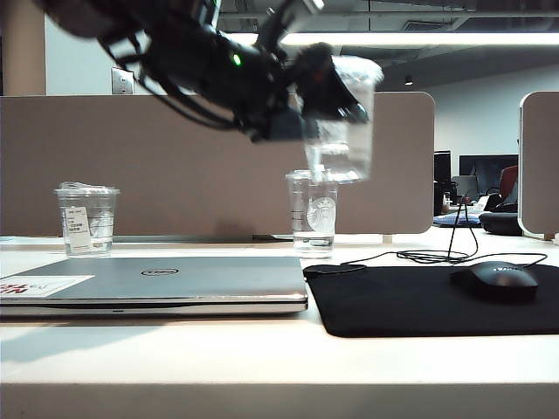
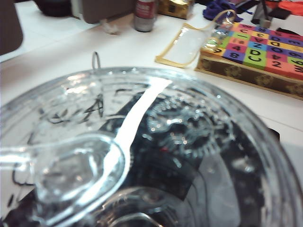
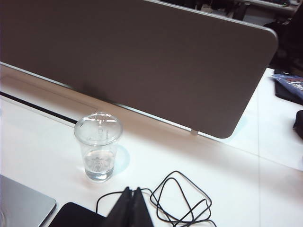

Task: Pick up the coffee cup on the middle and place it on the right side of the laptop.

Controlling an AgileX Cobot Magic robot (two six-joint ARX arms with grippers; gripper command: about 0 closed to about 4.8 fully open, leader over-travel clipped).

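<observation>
Clamped on the coffee cup (image 1: 345,144), the left gripper (image 1: 342,106) holds it by the upper part, high in the air and clear of the table (image 1: 262,362). In the exterior view the cup is blurred and hangs above and just right of the laptop's right edge. The left wrist view is filled by the cup's flat clear lid (image 2: 142,151), with dark handwriting and a round gear-like mark showing through the plastic; the fingers themselves do not show there.

Pressed together with nothing between them, the 2 dark fingers of the right gripper (image 3: 132,208) hover high over the table, in the right wrist view near the looped black cable (image 3: 182,203) and the corner of the black mouse pad (image 3: 75,216).

Below the raised cup, a taller clear cup (image 1: 312,214) with a round white logo stands on the table near the grey divider panel (image 1: 175,157). The closed silver-grey laptop (image 1: 175,279) lies flat at the front left, a white-and-red sticker at its left corner. Behind its left end stands a short clear cup (image 1: 87,220) with a white paper label. Right of the laptop, the mouse pad (image 1: 410,305) carries a black mouse (image 1: 500,279)
</observation>
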